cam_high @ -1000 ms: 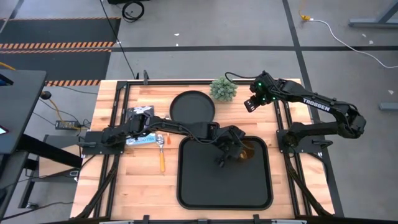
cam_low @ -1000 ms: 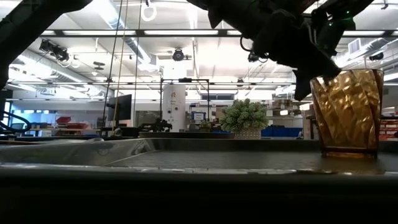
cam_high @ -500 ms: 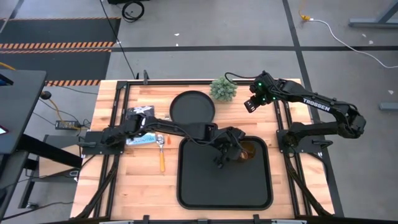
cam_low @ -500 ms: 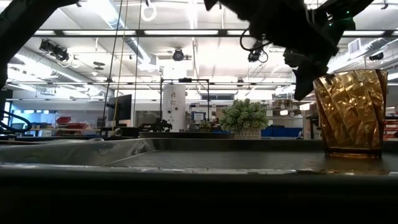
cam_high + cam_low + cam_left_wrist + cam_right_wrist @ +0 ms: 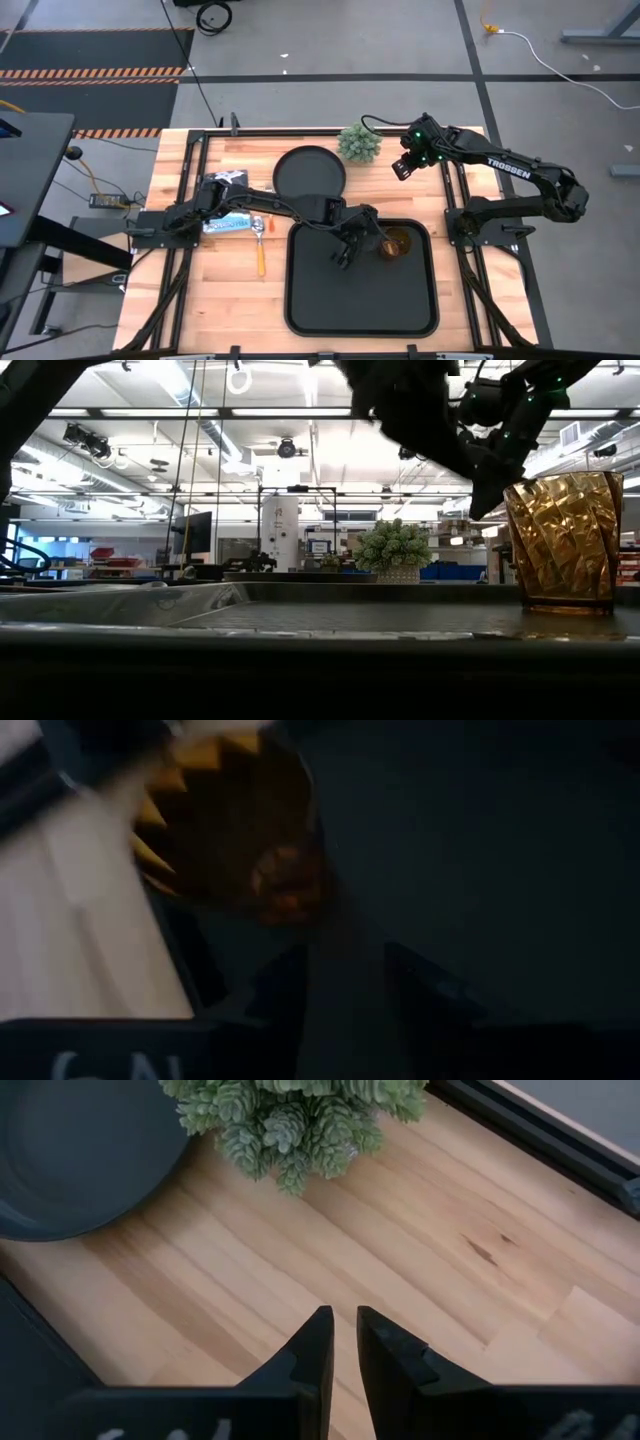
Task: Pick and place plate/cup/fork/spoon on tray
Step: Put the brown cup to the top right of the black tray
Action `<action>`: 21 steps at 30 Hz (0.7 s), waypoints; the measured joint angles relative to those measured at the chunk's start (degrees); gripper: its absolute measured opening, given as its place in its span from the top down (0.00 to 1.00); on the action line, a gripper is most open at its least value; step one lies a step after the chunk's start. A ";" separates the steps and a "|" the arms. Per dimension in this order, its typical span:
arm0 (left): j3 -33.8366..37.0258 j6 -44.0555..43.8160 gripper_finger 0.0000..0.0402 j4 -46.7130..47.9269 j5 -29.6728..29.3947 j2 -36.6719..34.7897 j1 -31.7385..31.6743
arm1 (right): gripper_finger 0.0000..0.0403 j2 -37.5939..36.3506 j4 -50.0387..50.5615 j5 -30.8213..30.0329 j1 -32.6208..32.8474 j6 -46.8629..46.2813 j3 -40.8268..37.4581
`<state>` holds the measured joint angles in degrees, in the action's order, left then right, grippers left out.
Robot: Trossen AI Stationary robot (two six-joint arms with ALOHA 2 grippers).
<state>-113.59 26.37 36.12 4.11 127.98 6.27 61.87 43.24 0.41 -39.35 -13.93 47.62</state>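
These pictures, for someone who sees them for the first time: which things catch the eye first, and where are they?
The amber cup stands upright in the black tray's far right corner, glowing large in the low view. The left claw hangs open over the tray just beside it, apart from it. The right claw waits nearly shut above bare wood near the green plant, with the round plate on the table behind the tray.

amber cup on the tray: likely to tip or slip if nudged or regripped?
The translucent amber textured tumbler stands upright on the black rectangular tray; taller than wide, so a high nudge could probably tip it. Its faceted surface likely helps grip. It looks like thin, empty plastic, so probably light and easily shoved.
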 joint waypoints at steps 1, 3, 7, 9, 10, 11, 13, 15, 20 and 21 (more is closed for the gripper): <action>1.51 -0.37 0.65 -0.82 0.36 0.13 -0.01 | 0.87 0.00 0.02 0.13 0.00 0.00 0.00; 5.26 -0.86 0.65 -3.75 1.92 0.25 -0.03 | 0.87 0.00 0.01 0.24 0.00 0.00 0.00; 13.26 -1.77 0.65 -15.93 3.82 0.28 0.01 | 0.87 0.00 -0.32 0.28 0.00 -0.01 0.00; 16.83 -1.78 0.65 -23.21 3.60 0.28 0.01 | 0.87 0.00 -0.53 0.52 0.00 -0.14 0.00; 18.64 -1.97 0.65 -27.24 3.59 0.28 -0.01 | 0.87 0.00 -0.63 0.60 0.00 -0.36 0.00; 20.37 -2.28 0.65 -30.97 3.52 0.28 -0.03 | 0.87 0.00 -0.80 0.68 0.00 -0.42 0.00; 22.90 -3.86 0.65 -36.77 3.66 0.34 -0.03 | 0.87 0.00 -0.97 0.69 0.00 -0.44 0.00; 24.09 -6.05 0.65 -40.83 5.08 0.37 -0.03 | 0.87 0.00 -1.21 0.70 0.00 -0.44 0.00; 24.18 -9.32 0.65 -45.29 9.83 2.42 0.51 | 0.87 0.00 -1.22 0.71 0.00 -0.68 0.00; 23.80 -9.31 0.65 -46.74 9.82 3.10 0.79 | 0.87 0.00 -1.23 0.71 0.00 -0.89 0.00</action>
<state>-89.79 17.05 -10.61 13.93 131.09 7.06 61.87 42.01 1.13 -39.35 -14.82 47.62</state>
